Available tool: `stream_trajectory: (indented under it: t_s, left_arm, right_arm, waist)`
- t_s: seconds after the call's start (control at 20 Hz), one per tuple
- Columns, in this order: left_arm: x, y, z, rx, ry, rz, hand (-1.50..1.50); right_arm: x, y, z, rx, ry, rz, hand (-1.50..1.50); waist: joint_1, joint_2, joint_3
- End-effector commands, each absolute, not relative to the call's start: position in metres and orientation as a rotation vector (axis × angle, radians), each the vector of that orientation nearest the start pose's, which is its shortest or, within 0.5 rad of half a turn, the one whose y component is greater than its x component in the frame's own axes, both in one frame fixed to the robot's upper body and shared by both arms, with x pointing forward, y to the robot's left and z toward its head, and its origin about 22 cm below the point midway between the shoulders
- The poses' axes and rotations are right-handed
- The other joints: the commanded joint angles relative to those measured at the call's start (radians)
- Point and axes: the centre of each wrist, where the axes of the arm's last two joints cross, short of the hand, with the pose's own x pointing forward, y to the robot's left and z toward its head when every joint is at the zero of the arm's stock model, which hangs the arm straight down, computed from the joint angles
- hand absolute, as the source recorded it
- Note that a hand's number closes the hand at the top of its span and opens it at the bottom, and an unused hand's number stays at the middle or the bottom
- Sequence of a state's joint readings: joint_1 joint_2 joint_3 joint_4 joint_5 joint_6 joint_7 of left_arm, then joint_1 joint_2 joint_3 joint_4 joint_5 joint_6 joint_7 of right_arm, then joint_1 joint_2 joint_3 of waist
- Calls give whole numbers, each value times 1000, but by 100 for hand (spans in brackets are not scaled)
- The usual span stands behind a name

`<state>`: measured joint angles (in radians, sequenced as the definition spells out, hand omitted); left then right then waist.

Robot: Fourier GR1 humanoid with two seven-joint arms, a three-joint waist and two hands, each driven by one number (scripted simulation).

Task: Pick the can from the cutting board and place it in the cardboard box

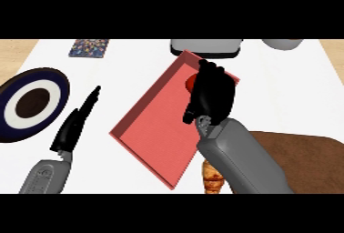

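Both hands differ: right hand [214,93] fingers grasp the can [191,82] over the box [154,127]; left hand [75,123] released.

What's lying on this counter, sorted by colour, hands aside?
Red or pink: 2, the box and the can partly hidden under the right hand
Brown: 2, the cutting board and a croissant
Navy and white: 1, a plate
Multicoloured: 1, a patterned card
Grey: 2, objects at the far edge
Total: 8
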<state>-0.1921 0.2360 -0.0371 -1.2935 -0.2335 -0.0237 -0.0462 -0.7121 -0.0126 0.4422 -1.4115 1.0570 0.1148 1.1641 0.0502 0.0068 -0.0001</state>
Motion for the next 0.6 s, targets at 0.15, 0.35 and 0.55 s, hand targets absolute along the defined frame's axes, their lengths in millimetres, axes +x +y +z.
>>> stream_trajectory:
  t_s: [0.15, 0.35, 0.55]
  left_arm:
    - [282, 268, -12, 280, -1461, -451, 0]
    - [286, 272, -6, 305, -1481, -447, 0]
    - [288, 291, 6, 315, -1480, -451, 0]
  right_arm:
    - [313, -42, 159, -1031, -1409, 282, -150]
    - [321, -48, 143, -954, -1445, 135, -150]
    - [321, -61, 137, -898, -1484, -58, -150]
  waist:
    - [-5, -3, 2]
    - [-4, 1, 1]
    - [-15, -4, 2]
